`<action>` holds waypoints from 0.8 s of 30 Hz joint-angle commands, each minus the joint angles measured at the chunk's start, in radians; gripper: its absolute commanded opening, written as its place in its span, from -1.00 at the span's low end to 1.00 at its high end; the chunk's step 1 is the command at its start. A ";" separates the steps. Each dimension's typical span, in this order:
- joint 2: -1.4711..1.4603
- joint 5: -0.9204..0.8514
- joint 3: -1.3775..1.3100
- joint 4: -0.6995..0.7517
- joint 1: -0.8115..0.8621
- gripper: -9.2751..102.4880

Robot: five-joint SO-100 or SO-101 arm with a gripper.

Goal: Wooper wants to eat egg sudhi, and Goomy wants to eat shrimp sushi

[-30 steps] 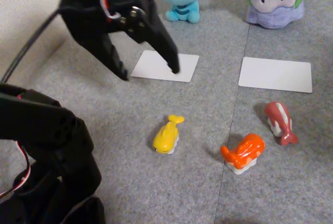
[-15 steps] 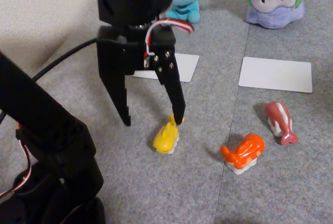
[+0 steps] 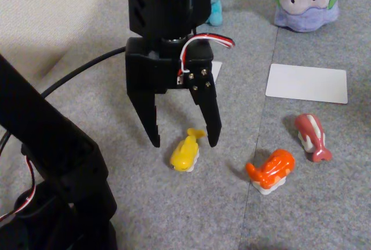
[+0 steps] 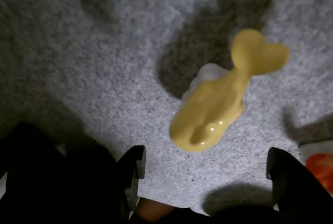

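Two fingers of the hand spread wide in the fixed view, straddling the yellow whale toy on the grey mat, not touching. Wrist view: whale toy lies between the fingertips.

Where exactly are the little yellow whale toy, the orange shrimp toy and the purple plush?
yellow whale toy (image 3: 185, 152), fixed view, on the grey mat.
orange shrimp toy (image 3: 273, 167), fixed view, right of the yellow whale toy.
purple plush (image 3: 304, 0), fixed view, behind the right white card.
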 commanded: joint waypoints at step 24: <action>0.005 -0.009 0.250 -0.331 -0.003 -0.39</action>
